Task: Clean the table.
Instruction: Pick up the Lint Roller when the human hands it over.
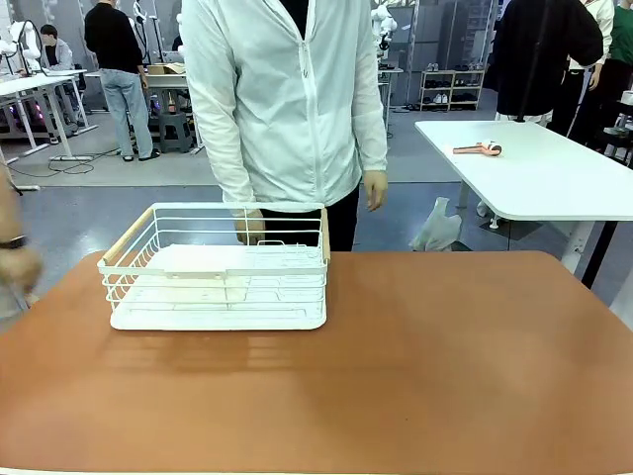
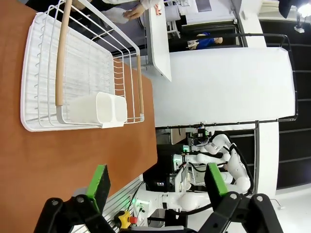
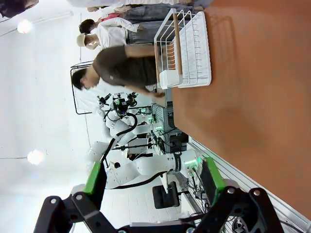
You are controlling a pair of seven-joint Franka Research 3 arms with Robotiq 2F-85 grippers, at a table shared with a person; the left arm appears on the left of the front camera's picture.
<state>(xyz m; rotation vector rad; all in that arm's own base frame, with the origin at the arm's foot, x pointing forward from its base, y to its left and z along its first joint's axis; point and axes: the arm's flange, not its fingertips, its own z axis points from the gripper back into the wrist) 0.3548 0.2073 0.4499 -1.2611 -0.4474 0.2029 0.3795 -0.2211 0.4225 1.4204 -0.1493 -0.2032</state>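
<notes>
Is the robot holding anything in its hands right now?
No, nothing is held. The left hand and the right hand are both open and empty.

Left hand (image 2: 156, 178), right hand (image 3: 152, 175): black, green pads (image 2: 100, 181).

- reddish-brown table (image 1: 425, 366), smooth matte top, rounded far corners, pale strip along the near edge
- white wire basket (image 1: 297, 287) sitting directly on it, left of the middle, close to the far edge
- pale wooden handles (image 1: 126, 237) on the basket's short ends, white tray base (image 1: 218, 321) flat on the top
</notes>
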